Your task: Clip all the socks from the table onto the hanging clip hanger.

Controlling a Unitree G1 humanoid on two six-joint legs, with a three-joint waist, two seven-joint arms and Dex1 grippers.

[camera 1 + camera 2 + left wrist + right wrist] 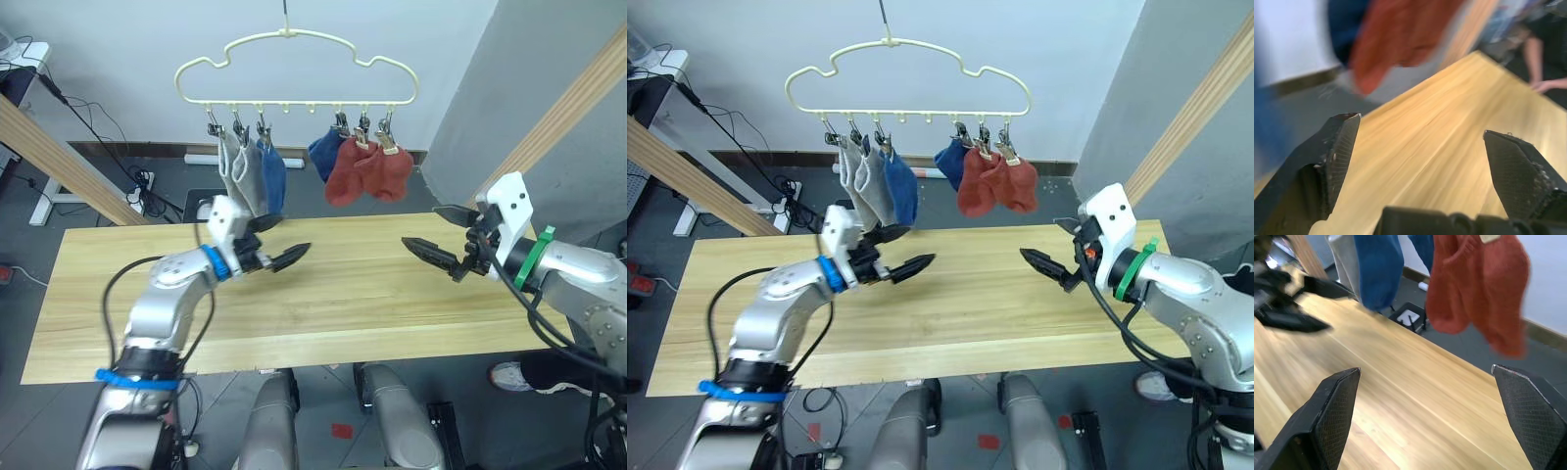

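Yellow clip hanger (294, 69) hangs above the desk's (323, 313) far edge with all six socks clipped on: two grey socks (238, 171) and a blue sock (271, 176) on the left, second blue sock (324, 154) and two red socks (367, 171) on the right. Left gripper (277, 247) and right gripper (443, 238) hover over the desk, both spread open, holding nothing.

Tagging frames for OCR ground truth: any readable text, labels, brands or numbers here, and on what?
None readable.
The clip hanger, the socks clipped on it and the table bear no visible print.
A small pale tag at the top of a rust-red sock in the right wrist view shows no legible writing.
The left gripper and the right gripper carry no visible markings.
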